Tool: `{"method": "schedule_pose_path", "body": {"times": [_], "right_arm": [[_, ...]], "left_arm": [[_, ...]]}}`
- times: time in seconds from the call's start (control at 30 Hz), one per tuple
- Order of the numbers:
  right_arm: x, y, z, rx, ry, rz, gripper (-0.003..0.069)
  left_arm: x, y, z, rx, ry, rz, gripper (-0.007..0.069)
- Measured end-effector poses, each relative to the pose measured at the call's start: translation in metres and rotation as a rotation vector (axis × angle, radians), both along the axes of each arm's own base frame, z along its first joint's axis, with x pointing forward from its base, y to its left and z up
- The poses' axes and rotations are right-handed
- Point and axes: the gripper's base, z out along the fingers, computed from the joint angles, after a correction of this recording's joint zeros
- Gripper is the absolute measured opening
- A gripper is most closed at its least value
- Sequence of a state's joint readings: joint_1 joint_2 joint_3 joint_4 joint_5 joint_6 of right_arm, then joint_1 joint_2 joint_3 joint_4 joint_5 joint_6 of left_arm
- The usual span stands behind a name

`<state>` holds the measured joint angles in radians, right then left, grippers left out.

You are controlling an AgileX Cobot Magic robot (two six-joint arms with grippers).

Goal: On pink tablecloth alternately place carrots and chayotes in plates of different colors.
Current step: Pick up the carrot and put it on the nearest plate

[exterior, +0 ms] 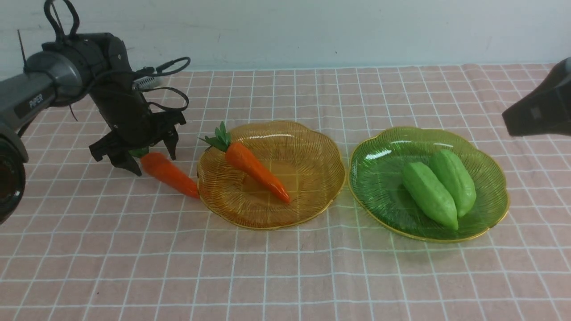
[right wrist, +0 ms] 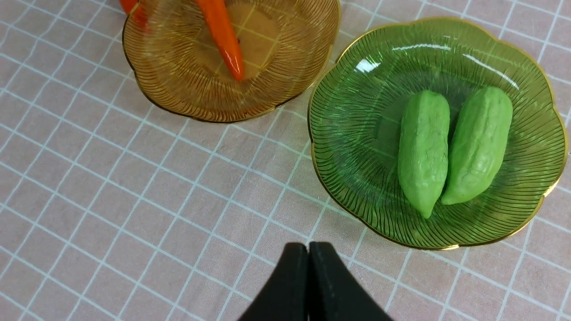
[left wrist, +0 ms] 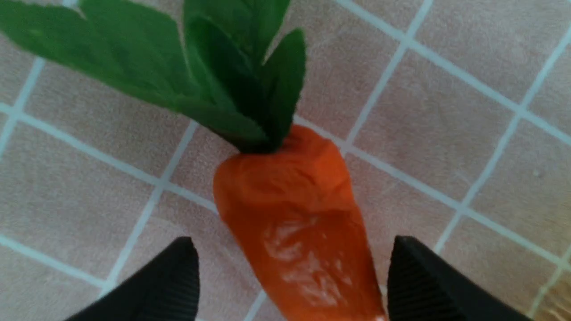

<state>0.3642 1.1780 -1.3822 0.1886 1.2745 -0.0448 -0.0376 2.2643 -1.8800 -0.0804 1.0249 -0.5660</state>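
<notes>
The left gripper point(exterior: 151, 162) hangs released, jaws apart astride the thick end of the carrot point(exterior: 171, 176) on the pink tablecloth point(exterior: 285, 276), its tip ahead at the amber plate point(exterior: 312, 133); the right gripper point(right wrist: 308, 249) is clenched empty

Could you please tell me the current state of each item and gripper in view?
Left gripper: open, straddling the outer carrot, not gripping.
Right gripper: shut, empty.
Outer carrot: lying on the pink tablecloth beside the amber plate.
Inner carrot: lying in the amber plate.
Nearer chayote and farther chayote: side by side in the green plate.
</notes>
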Motion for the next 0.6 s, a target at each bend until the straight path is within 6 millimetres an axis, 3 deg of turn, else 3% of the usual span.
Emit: {"method": "schedule_pose_path", "body": {"times": [0.1,0.23,0.37,0.43,0.5,0.6], "right_arm": [[-0.001,0.002,0.0,0.02,0.008,0.004,-0.0015],[-0.001,0.002,0.0,0.021,0.008,0.004,-0.0015],[-0.001,0.002,0.0,0.022,0.01,0.002,-0.0015],[-0.001,0.002,0.0,0.022,0.01,0.002,-0.0015],[-0.001,0.002,0.0,0.022,0.01,0.002,-0.0015],[-0.001,0.002,0.0,0.023,0.01,0.002,-0.0015]], "left_arm": [[0.002,-0.001,-0.018,-0.001,0.03,0.002,0.0465],[0.004,-0.004,-0.007,-0.008,0.013,-0.123,0.0234],[0.007,-0.013,0.051,-0.043,-0.07,-0.235,0.021],[0.005,-0.03,0.068,-0.068,-0.098,-0.283,0.021],[0.003,-0.059,0.064,-0.084,-0.093,-0.346,0.0213],[0.002,-0.086,0.045,-0.117,-0.057,-0.393,0.0242]]}}
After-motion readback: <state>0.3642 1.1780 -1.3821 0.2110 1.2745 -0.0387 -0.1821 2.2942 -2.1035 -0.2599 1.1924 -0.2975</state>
